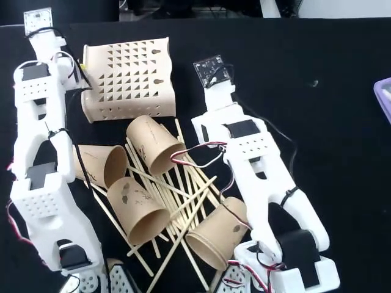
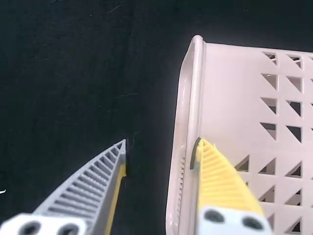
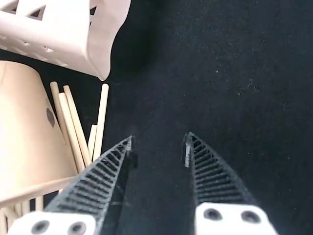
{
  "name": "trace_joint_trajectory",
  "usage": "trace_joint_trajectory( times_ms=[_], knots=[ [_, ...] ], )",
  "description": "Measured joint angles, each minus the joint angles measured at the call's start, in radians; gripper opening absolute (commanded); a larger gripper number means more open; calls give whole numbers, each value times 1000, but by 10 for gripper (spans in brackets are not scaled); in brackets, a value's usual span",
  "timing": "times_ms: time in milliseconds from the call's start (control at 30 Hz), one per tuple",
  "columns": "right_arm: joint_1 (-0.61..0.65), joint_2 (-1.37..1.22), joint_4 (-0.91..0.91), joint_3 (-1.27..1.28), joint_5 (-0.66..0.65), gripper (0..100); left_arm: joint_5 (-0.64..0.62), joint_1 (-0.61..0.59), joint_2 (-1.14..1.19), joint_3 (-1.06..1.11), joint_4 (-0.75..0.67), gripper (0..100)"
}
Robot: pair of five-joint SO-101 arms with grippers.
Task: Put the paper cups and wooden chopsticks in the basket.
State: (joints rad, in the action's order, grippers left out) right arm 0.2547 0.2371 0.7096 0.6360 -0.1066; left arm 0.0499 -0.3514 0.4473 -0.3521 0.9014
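A cream perforated basket (image 1: 128,76) lies at the back left of the black table. Several brown paper cups lie on their sides in front of it, one (image 1: 153,143) nearest the basket and another (image 1: 220,232) at the front. Wooden chopsticks (image 1: 177,195) are scattered among and under them. My left gripper (image 2: 160,146) is open and straddles the basket's rim (image 2: 183,122), its yellow finger (image 2: 215,171) over the perforated wall and the grey one outside. My right gripper (image 3: 157,144) is open over bare table, beside a cup (image 3: 24,142), chopstick ends (image 3: 73,122) and a basket corner (image 3: 98,44).
A purple object (image 1: 383,97) pokes in at the right edge. The table (image 1: 317,122) is bare black to the right of the right arm. Both arm bases stand along the front edge, with red and white cables trailing over the cups.
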Motion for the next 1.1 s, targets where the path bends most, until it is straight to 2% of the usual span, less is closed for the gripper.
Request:
trace_joint_trajectory(
  times_ms=[233, 567, 933, 1000, 1100],
  knots=[
    [0, 0, 0, 0, 0, 161, -2, -3, 35, -17, -2, 227],
    [0, 0, 0, 0, 0, 160, -2, -155, 126, 15, 8, 227],
    [0, 0, 0, 0, 0, 160, 3, -198, 150, 35, 9, 227],
    [0, 0, 0, 0, 0, 160, 3, -230, 152, 17, 38, 227],
    [0, 0, 0, 0, 0, 160, -5, -275, 130, -66, 153, 229]
  ],
)
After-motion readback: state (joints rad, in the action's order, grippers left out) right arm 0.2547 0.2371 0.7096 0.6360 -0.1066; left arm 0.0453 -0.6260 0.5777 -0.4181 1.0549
